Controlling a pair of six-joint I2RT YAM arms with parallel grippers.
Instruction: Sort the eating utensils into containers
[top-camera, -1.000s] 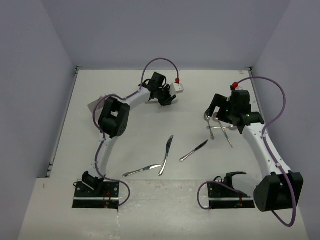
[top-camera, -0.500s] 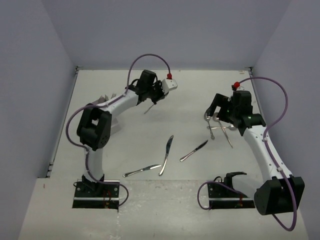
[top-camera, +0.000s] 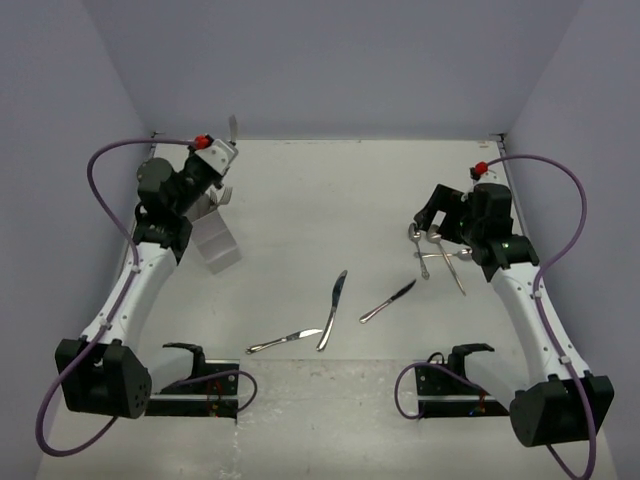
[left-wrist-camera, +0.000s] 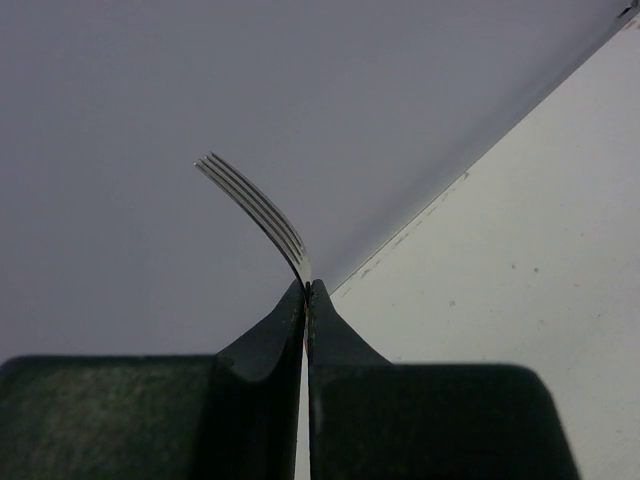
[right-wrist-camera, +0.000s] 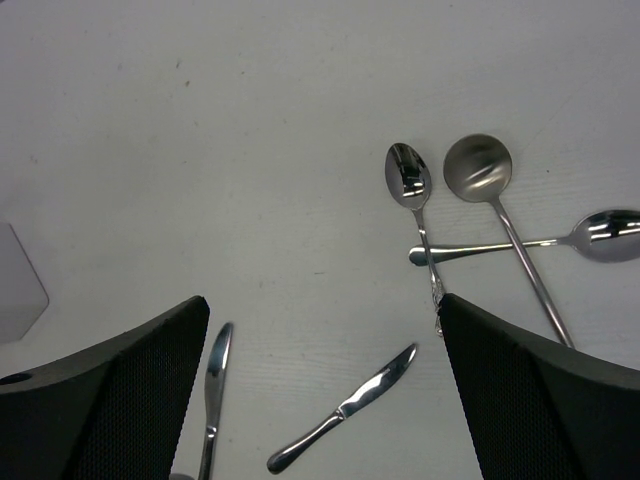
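Since the frame 0.5 s earlier, the left arm has swung from the upper middle of the table (top-camera: 300, 200) to the upper left of the top view. The right arm has scarcely shifted.

The left gripper (left-wrist-camera: 305, 290) is pinched tight on a fork (left-wrist-camera: 255, 205), held by the neck just below the tines. The fork's long axis runs straight out from the fingertips, tines curving away toward the back wall (left-wrist-camera: 150, 80). The handle is hidden between the fingers.

In the top view the light grey cutlery holder (top-camera: 222, 250) lies just below and slightly right of this gripper, close to the left arm and well apart from the right. The left arm is folded back, with its elbow low at the left edge and its wrist raised. The holder's 3 compartments are hard to separate from above, so which one sits nearest the fork cannot be told.

The right gripper (right-wrist-camera: 322, 302) hovers with its fingers spread wide and empty. A cluster of 3 spoons (right-wrist-camera: 478, 165) lies on the table just right of the gap, 1 of them crossing the other 2 handles. 3 knives (top-camera: 335, 308) lie loose in the lower middle.

Judged from this layout, the fork must be brought down and toward the holder, with the handle end leading.
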